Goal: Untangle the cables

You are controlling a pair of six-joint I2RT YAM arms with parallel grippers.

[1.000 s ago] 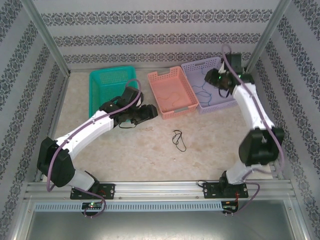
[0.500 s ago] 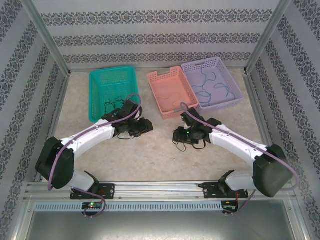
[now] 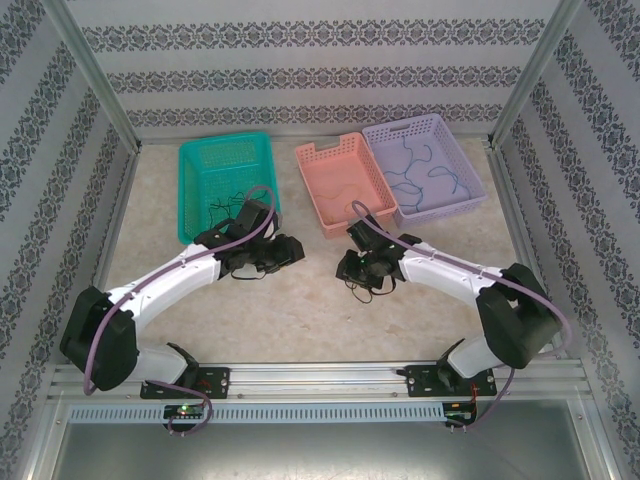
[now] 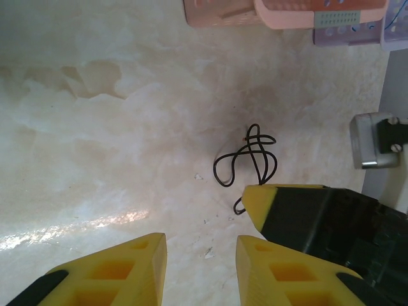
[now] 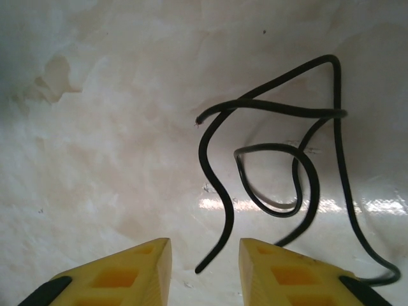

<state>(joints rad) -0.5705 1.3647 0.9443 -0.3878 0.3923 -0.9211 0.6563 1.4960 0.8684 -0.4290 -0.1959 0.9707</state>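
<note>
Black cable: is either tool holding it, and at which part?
Nothing is held. The black cable lies loose on the table; the right tool is open near its free end, the left tool open, farther off.

Thin black cables (image 5: pixel 340 115), loose looped tangle, lying flat

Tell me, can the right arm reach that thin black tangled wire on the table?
Probably yes: the right gripper hangs just above the thin black tangled wire, jaws apart, a loose end showing between them, nothing in the way.
</note>
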